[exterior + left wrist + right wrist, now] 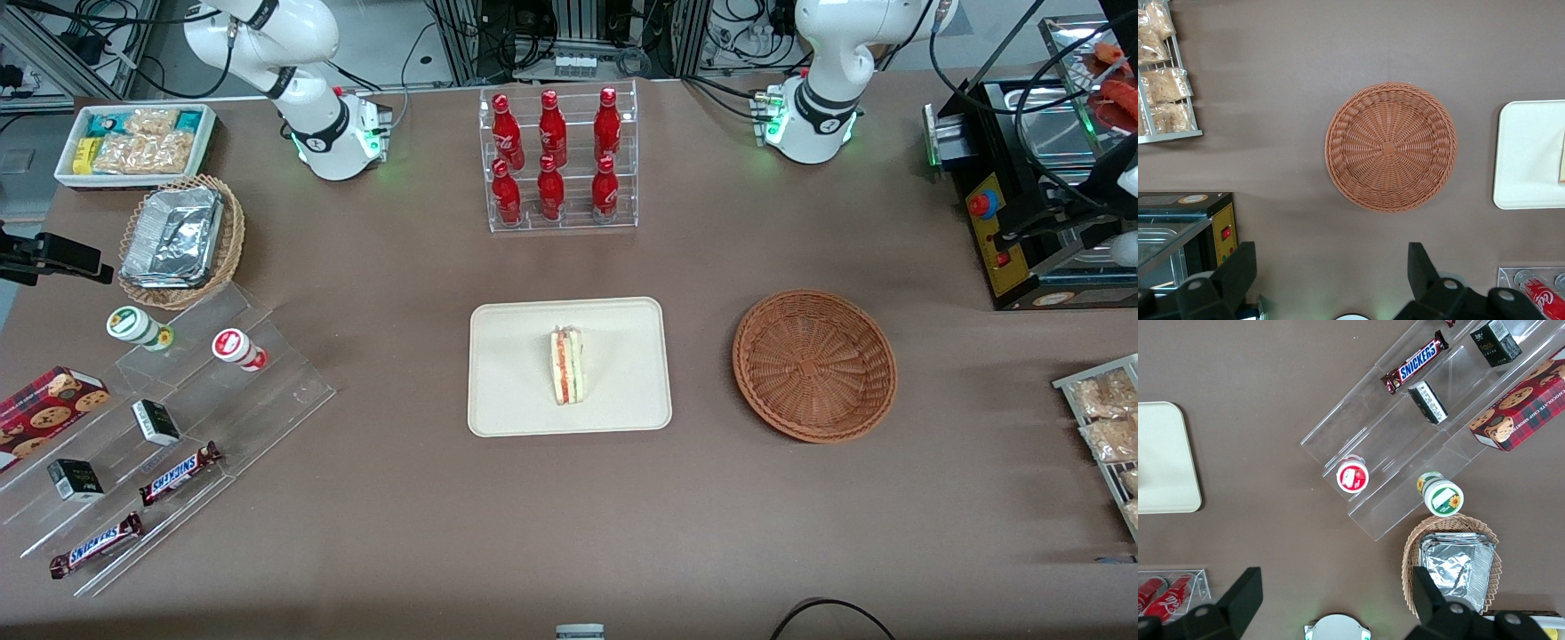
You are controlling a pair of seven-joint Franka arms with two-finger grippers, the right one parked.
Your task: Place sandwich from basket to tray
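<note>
Hanging high above the brown table [622, 524], the gripper [1331, 280] has its two dark fingers [1238, 270] spread wide apart with nothing between them. Only the fingertips and part of the mount show in the left wrist view; the front view shows the gripper at the right edge, by the black machine, and the working arm's white base [813, 116].

Below the gripper, a little way out from its fingertips, lies the round reddish-brown basket [1391, 147], with nothing in it. Its woven floor and rim are fully visible.

Farther from the gripper, past the basket toward the parked arm's end of the table, sits the cream tray [622, 329]. The sandwich [567, 365] rests on its side near the tray's middle, its red and green filling layers facing up. From the wrist camera the tray is cut off and only a sliver of bread shows at the picture's edge.

A clear rack of red bottles [558, 160] stands farther from the front camera than the tray; in the wrist view, part of the rack and a bottle's red body peek in.
</note>
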